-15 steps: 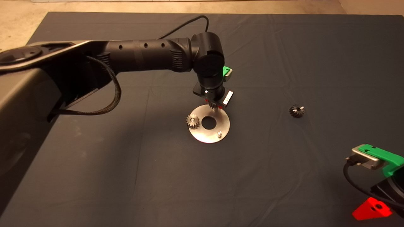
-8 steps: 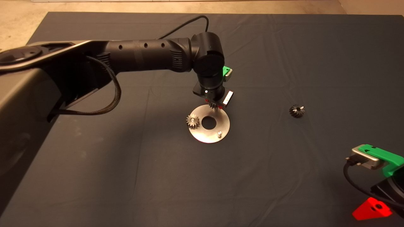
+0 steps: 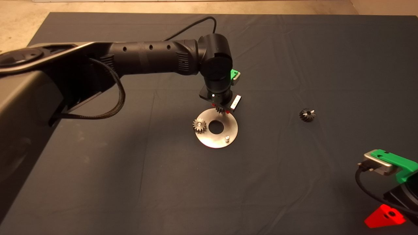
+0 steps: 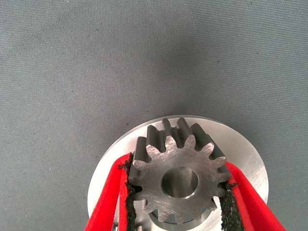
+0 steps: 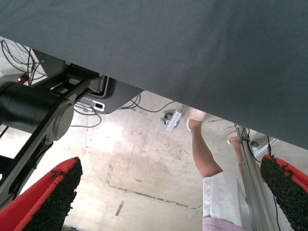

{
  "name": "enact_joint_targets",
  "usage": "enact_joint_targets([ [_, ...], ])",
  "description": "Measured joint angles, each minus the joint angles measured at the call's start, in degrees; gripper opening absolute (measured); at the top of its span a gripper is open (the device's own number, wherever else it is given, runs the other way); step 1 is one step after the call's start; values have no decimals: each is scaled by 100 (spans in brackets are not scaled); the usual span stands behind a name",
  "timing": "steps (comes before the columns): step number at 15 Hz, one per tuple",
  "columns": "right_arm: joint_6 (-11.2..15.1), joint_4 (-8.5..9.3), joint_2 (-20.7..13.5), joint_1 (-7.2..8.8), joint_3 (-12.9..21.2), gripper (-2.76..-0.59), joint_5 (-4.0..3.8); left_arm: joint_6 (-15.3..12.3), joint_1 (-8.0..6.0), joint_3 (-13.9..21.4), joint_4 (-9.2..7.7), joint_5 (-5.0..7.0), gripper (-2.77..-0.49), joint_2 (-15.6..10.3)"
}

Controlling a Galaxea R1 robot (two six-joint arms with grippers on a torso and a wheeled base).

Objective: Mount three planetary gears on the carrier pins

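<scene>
The left gripper (image 4: 177, 192) clamps a planetary gear (image 4: 179, 179) between both pads, directly above the disc (image 3: 217, 128); a second gear (image 3: 199, 125) sits on a pin nearby. The right gripper (image 5: 171, 197) waits wide open, empty

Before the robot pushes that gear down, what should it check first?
1. Left pincer grips the held gear on both sides: ok.
2. Held gear is over the disc, at its far edge: ok.
3. Gear's hole lines up with the pin underneath: cannot tell, the gear hides the pin.
4. First gear already sits on its pin: ok.
5. Near pin is bare and waiting: ok.
6. Third gear lies on the mat, right pincer parked open: ok.
</scene>
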Motion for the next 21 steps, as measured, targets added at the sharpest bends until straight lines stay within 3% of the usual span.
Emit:
enact_joint_targets([
  [11,-7,0,2,2,0,-61,0,-21,2,-9,-2,-32,-240,-2],
  [21,-25,0,2,2,0,-61,0,-132,18,-69,-27,-225,-240,-7],
])
